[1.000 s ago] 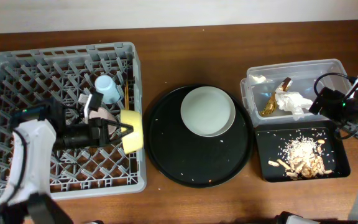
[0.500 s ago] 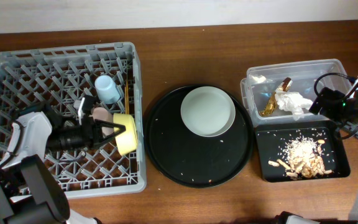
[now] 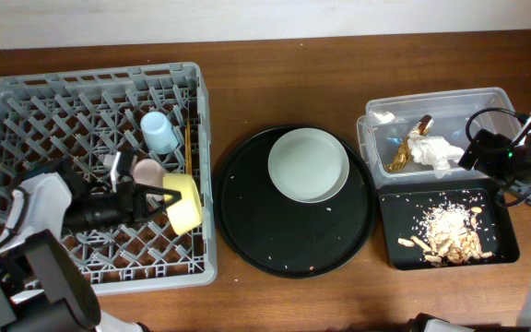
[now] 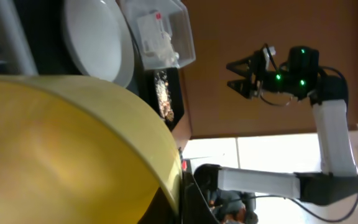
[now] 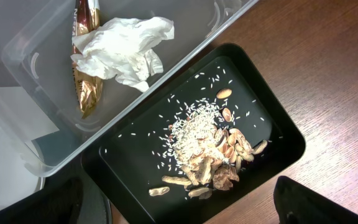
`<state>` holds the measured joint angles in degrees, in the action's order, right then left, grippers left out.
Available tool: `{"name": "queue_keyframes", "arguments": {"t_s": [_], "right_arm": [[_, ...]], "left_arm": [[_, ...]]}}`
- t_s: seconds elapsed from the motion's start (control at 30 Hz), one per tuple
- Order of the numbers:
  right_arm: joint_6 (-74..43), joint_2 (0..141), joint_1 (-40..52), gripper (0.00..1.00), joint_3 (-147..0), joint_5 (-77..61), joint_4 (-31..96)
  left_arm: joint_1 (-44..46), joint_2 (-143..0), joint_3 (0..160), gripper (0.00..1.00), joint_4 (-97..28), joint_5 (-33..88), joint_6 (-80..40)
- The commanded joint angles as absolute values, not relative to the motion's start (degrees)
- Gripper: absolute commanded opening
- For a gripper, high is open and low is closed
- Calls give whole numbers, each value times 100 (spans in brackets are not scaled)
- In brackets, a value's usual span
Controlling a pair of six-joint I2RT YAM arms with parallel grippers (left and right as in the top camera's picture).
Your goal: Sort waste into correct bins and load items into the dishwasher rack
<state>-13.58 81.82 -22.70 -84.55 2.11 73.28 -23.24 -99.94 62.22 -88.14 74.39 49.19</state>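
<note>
My left gripper (image 3: pixel 162 197) is shut on the rim of the yellow bowl (image 3: pixel 182 203), holding it on edge inside the grey dishwasher rack (image 3: pixel 26 101); the bowl fills the left wrist view (image 4: pixel 61 149). The blue cup (image 3: pixel 158 131), pink cup (image 3: pixel 147 171) and chopsticks (image 3: pixel 187 138) lie in the rack. The grey-green plate (image 3: pixel 308 164) sits on the round black tray. The napkin (image 5: pixel 126 46) and foil wrapper (image 5: pixel 86 62) lie in the clear tub (image 3: pixel 487 100). Food scraps (image 5: pixel 210 149) lie in the shallow black tray (image 3: pixel 501 244). My right gripper (image 5: pixel 176 208) is open and empty above it.
The large round black tray (image 3: pixel 247 231) with a few crumbs lies between the rack and the bins. Bare wooden table runs along the back (image 3: pixel 284 74). My right arm (image 3: pixel 524 157) stands at the table's right edge beside the tub.
My left gripper has drawn the yellow bowl a little left and toward the front inside the rack, uncovering more of the pink cup. The right arm has not moved.
</note>
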Motion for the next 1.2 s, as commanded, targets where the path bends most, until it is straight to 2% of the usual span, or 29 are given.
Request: {"name": "queue_keyframes", "arguments": {"t_s": [0.0, 0.03, 0.07, 0.1, 0.3, 0.5, 0.6, 0.67, 0.73, 0.83, 0.87, 0.9, 0.93, 1.07, 1.17], "right_arm": [[-1402, 8202, -2290, 99, -8530, 220, 7330], [-1402, 8202, -2290, 99, -8530, 220, 7330], [-1400, 8202, -2290, 99, -8530, 220, 7330], [-1402, 8202, -2290, 99, -8530, 220, 7330], [-1402, 8202, -2290, 99, -8530, 220, 7330], [-1402, 8202, -2290, 99, -8530, 220, 7330], [-1402, 8202, -2290, 99, -8530, 222, 7330], [-1402, 8202, -2290, 99, -8530, 220, 7330], [-1402, 8202, -2290, 99, -8530, 222, 7330], [-1402, 8202, -2290, 99, -8530, 220, 7330], [-1402, 8202, -2290, 99, -8530, 220, 7330], [-1402, 8202, -2290, 99, -8530, 220, 7330], [-1402, 8202, -2290, 99, -8530, 220, 7330], [-1402, 8202, -2290, 99, -8530, 220, 7330], [-1402, 8202, -2290, 99, -8530, 220, 7330]], "left_arm": [[-2877, -10038, 6176, 8, -8368, 6484, 4060], [-3055, -10038, 6198, 19, -8355, 6394, 3942], [-3277, -10038, 6235, 41, -8359, 6351, 3857], [-3463, -10038, 6292, 98, -8374, 6309, 3804], [-4254, -10003, 6805, 99, -8726, 6307, 3804], [-4272, -9450, 7432, 99, -9251, 6504, 3649], [-3898, -8680, 7627, 99, -8833, 6090, 2724], [-3428, -7942, 7666, 99, -7894, 4995, 1175], [-2755, -7275, 7666, 99, -7207, 3854, 228], [-1588, -6606, 7666, 99, -6676, 3835, -73], [-1135, -6458, 7666, 89, -6558, 3806, -93], [-718, -6377, 7666, 11, -6514, 3642, -198], [-381, -6357, 7655, 0, -6536, 3286, -519], [871, -6501, 7297, 0, -6576, 1673, -1385], [1476, -6770, 6914, 0, -6499, 1140, -1616]]}}
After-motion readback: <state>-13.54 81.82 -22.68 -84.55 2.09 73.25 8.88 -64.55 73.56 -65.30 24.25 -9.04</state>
